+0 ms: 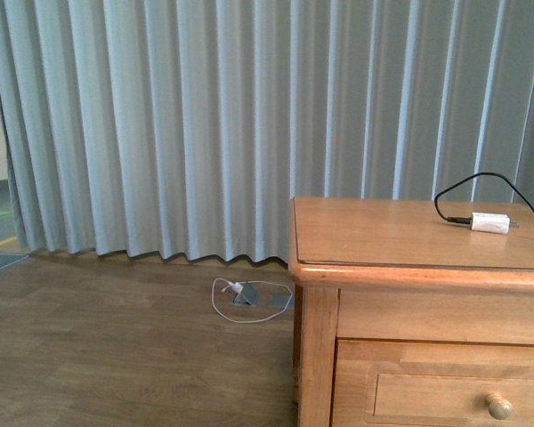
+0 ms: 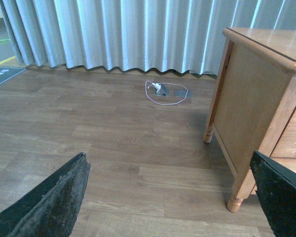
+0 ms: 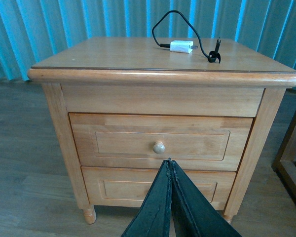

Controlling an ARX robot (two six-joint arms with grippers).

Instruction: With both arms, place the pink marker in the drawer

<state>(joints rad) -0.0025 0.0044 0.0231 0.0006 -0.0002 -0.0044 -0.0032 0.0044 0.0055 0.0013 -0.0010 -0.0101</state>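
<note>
The pink marker is out of view in all three pictures. The drawer [image 3: 113,143] is the upper one of a light wooden nightstand; it is closed and has a round pale knob [image 3: 159,147]. The front view shows its corner [image 1: 427,396] at the lower right. My right gripper [image 3: 169,161] is shut with nothing between its fingers, its tips just below the knob and in front of the drawer. My left gripper [image 2: 167,155] hangs open over bare floor, to the left of the nightstand's side [image 2: 251,98], holding nothing.
A white plug on a black cable [image 3: 181,47] lies on the nightstand top [image 1: 383,231]. A second drawer front [image 3: 123,190] sits below the first. On the wooden floor by the grey curtain lie a white cable and grey plates [image 2: 165,91]. A dark frame [image 3: 291,158] stands right of the nightstand.
</note>
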